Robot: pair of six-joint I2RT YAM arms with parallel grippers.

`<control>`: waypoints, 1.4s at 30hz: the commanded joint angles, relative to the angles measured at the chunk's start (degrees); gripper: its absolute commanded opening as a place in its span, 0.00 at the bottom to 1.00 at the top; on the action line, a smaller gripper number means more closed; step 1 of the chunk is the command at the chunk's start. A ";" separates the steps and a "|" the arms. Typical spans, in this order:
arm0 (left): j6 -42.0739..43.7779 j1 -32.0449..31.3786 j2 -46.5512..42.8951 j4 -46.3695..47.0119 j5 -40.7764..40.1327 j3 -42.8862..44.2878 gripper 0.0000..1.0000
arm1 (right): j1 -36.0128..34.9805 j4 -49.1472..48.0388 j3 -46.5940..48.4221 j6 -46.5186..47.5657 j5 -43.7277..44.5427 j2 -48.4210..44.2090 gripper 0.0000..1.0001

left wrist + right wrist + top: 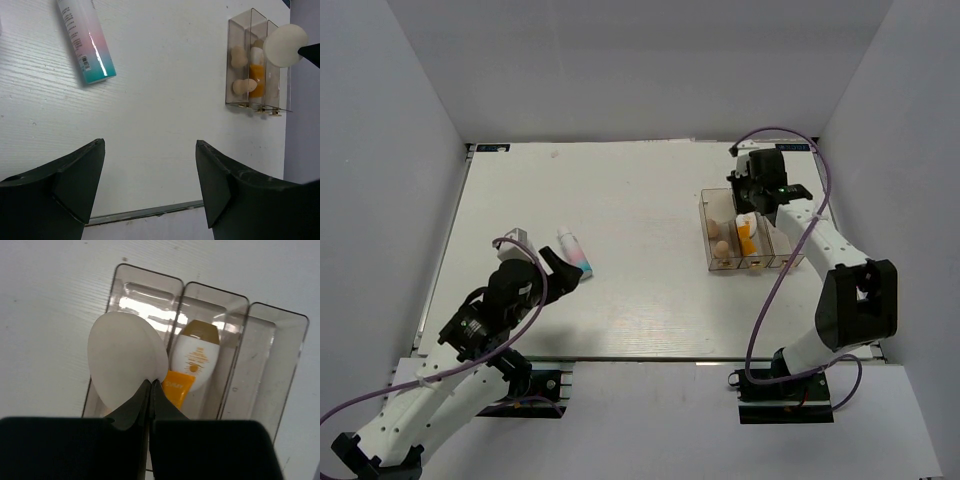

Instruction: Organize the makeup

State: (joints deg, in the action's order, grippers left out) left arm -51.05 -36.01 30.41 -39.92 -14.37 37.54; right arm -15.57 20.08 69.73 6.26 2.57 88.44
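left tube [87,42] fading white to pink to teal, white oval piece [127,357], orange tube, white bottle [192,365] with tan cap, beige sponges [239,56], smoky clear box [280,365]

We see open table [650,290] between the white-pink-blue tube [573,252], left, and the clear box [706,230], right; its rightmost compartment is free.

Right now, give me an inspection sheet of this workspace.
Surface: white table, no spills seen.
Job's things: white-pink-blue tube lying loose on the table; orange tube and white bottle in the middle compartment of the clear box; two beige sponges in the left compartment as the top view shows it; white oval piece held above the box.
Clutter: nothing seen.
Grippers: left pincer open, empty; right pincer shut on the white oval piece.
Cables: purple cables loop beside both arms.
Surroundings: white walls on three sides.
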 commanded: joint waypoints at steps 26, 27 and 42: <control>0.60 -0.20 0.44 0.72 0.31 0.43 0.83 | 4.40 -0.92 7.52 2.52 -3.36 11.41 0.66; 0.60 -0.20 0.44 0.72 0.31 0.43 0.83 | 4.50 -0.92 7.43 2.79 -2.92 11.05 0.68; 0.16 -0.20 -1.76 -1.91 -3.46 2.36 0.81 | 4.68 -2.68 5.41 20.69 -36.01 0.77 0.40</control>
State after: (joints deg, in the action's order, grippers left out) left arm -50.61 -36.01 30.37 -40.14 -15.03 37.56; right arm -10.66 19.18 74.78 16.62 -9.98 94.72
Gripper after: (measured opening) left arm 0.818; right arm 0.445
